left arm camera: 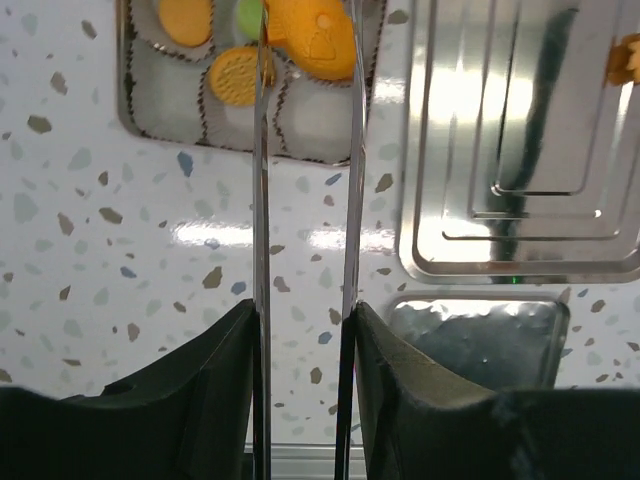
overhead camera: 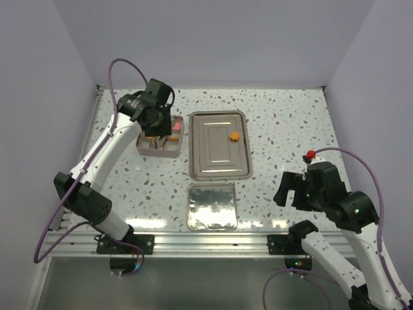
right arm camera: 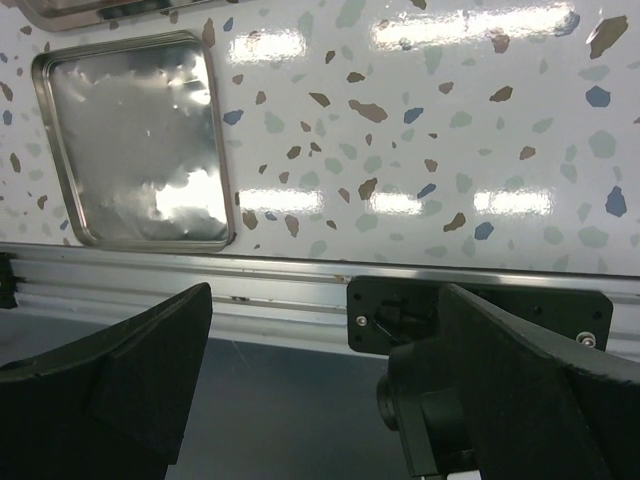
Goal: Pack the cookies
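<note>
My left gripper (overhead camera: 159, 128) hangs over the small grey box (overhead camera: 183, 137) at the back left. Its long thin metal fingers (left arm camera: 261, 200) are shut on an orange cookie (left arm camera: 312, 35) above the box's paper cups. In the cups lie a plain orange cookie (left arm camera: 185, 20), a ridged orange one (left arm camera: 235, 75) and a green one (left arm camera: 248, 14). A pink cookie (overhead camera: 174, 131) shows at the box's right side. One more orange cookie (overhead camera: 235, 136) lies on the steel tray (overhead camera: 216, 165). My right gripper (overhead camera: 290, 190) stands wide open near the table's front right, holding nothing.
A flat shiny lid (overhead camera: 211, 205) lies in front of the tray, near the front rail (right arm camera: 200, 275). White walls close the table on three sides. The right arm's base mount (right arm camera: 400, 310) sits just under its open fingers.
</note>
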`<state>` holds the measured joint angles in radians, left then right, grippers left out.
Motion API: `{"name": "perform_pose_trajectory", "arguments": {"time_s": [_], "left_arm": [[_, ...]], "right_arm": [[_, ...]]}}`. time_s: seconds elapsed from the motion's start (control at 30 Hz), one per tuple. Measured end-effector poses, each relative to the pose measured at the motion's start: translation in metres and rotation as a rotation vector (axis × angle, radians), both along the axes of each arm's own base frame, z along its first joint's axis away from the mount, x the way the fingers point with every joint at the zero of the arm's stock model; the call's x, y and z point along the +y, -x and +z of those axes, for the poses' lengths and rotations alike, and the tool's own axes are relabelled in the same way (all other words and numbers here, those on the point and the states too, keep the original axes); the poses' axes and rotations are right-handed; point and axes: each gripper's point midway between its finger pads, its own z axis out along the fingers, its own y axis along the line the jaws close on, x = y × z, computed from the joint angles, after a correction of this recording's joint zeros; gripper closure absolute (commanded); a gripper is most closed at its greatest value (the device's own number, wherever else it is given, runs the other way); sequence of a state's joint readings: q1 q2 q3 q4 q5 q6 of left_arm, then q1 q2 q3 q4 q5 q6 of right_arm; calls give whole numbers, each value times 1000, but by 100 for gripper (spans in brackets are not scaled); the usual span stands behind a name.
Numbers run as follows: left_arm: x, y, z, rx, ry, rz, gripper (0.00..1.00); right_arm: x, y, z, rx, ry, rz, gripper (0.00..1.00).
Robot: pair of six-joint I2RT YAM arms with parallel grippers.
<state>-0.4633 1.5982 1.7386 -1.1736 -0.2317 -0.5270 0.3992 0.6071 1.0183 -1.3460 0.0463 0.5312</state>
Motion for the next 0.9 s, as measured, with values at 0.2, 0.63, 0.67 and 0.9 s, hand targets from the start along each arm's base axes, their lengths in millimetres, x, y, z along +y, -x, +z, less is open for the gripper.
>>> {"name": "perform_pose_trajectory", "arguments": {"time_s": [0.2, 0.63, 0.67, 0.9], "left_arm": [[49, 36, -34, 82, -61, 76, 55], [109, 35, -43, 82, -113, 183, 55], [110, 34, -43, 79, -113, 184, 55], [108, 20, -59, 111, -126, 181, 55]], "right_arm": [[5, 5, -5, 20, -34, 7, 1], [8, 15, -11, 11, -80, 1, 1], [8, 15, -11, 11, -80, 1, 1], [8, 15, -12, 18, -76, 0, 1]]}}
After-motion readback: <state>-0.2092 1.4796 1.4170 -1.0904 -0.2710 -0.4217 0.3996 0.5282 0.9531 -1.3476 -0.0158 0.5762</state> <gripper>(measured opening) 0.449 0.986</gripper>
